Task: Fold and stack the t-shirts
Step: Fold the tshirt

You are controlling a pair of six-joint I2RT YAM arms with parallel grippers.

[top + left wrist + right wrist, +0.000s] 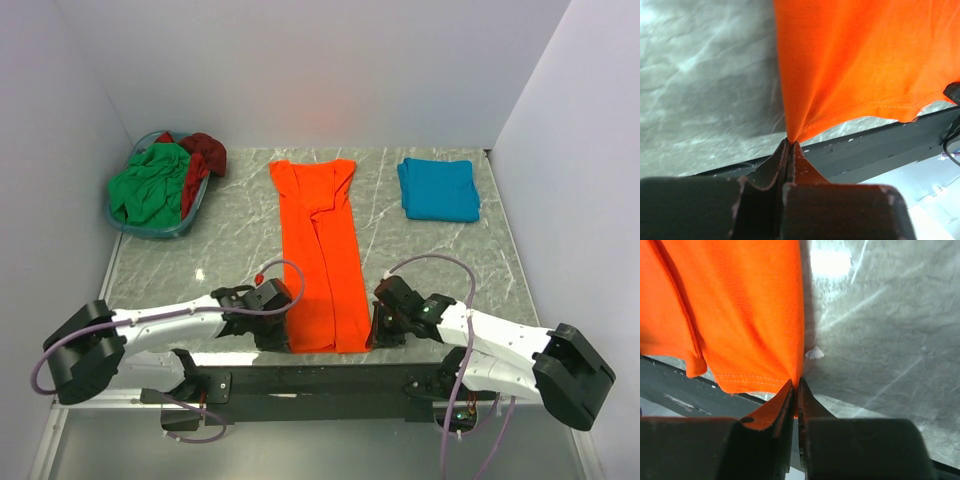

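Observation:
A bright orange t-shirt (322, 255) lies as a long narrow strip down the middle of the marble table, sleeves folded in. My left gripper (281, 338) is shut on its near left hem corner (792, 134). My right gripper (376, 335) is shut on the near right hem corner (796, 377). A teal blue t-shirt (438, 188) lies folded at the back right. The green t-shirt (150, 185) and the dark red t-shirt (203, 155) lie crumpled in the basket.
The blue plastic basket (124, 221) stands at the back left of the table. A black rail (320, 378) runs along the near table edge just below the shirt's hem. White walls close in the table on three sides.

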